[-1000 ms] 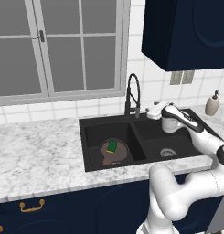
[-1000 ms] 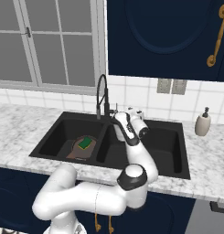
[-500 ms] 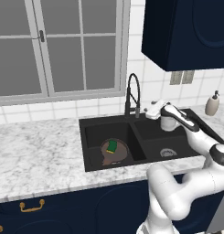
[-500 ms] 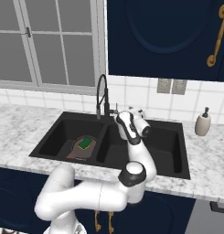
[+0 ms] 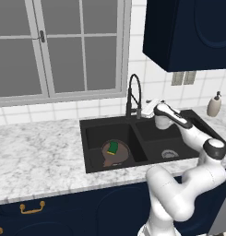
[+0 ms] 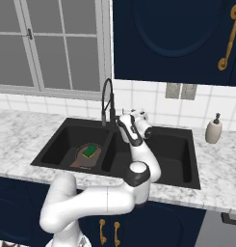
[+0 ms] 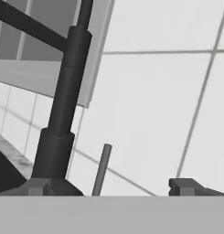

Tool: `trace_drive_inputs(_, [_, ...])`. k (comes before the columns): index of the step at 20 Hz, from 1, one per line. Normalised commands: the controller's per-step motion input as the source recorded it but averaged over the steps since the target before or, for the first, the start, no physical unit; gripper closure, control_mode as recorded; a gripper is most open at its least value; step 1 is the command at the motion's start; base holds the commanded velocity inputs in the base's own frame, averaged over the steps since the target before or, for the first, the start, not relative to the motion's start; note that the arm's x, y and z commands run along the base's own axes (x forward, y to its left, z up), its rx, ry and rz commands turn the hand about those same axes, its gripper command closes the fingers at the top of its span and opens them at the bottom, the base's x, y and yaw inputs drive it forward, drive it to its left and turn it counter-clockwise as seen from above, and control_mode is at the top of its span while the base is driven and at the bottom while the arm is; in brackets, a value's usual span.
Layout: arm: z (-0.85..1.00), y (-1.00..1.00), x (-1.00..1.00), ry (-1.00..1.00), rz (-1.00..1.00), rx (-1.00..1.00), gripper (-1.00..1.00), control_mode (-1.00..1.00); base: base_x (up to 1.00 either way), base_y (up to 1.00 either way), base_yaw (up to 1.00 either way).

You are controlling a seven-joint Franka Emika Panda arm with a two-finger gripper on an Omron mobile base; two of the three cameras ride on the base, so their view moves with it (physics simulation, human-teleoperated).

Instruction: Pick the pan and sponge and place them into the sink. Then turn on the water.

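Matte black sink [image 5: 93,138] set in a white countertop [image 5: 36,159] veined with grey; inside the sink's left basin, a dark-brown pan [image 5: 115,154] carrying a green sponge [image 5: 113,147] with a yellow edge; behind the sink, a black tap [image 6: 108,101], white wall tiles [image 6: 153,99], navy cabinets [image 5: 188,32]

The matte black double sink [image 5: 93,138] sits in the marble desk, its tall arched tap [image 5: 133,94] at the back. The dark-brown pan [image 5: 115,153] lies flat in the left basin, handle apparently pointing forward-left. The green sponge [image 5: 113,147] rests in it.
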Motion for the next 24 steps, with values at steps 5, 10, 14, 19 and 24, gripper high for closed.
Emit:
trace_drive_inputs(5, [-0.10,0.20,0.20,0.00,-0.05,-0.01,-1.00,-1.00,0.00,0.00,0.00])
trace_drive_inputs(10, [-0.16,0.03,0.39,0.01,-0.12,0.00,-1.00,-1.00,0.00,0.00,0.00])
trace_drive_inputs(14, [-0.12,0.00,0.51,0.04,-0.14,0.00,-1.00,-1.00,0.00,0.00,0.00])
trace_drive_inputs(19, [0.00,-0.12,0.38,0.01,-0.05,0.04,-1.00,-1.00,0.00,0.00,0.00])
trace_drive_inputs(24, [0.00,-0.55,0.06,0.00,0.00,0.20,-1.00,-1.00,0.00,0.00,0.00])
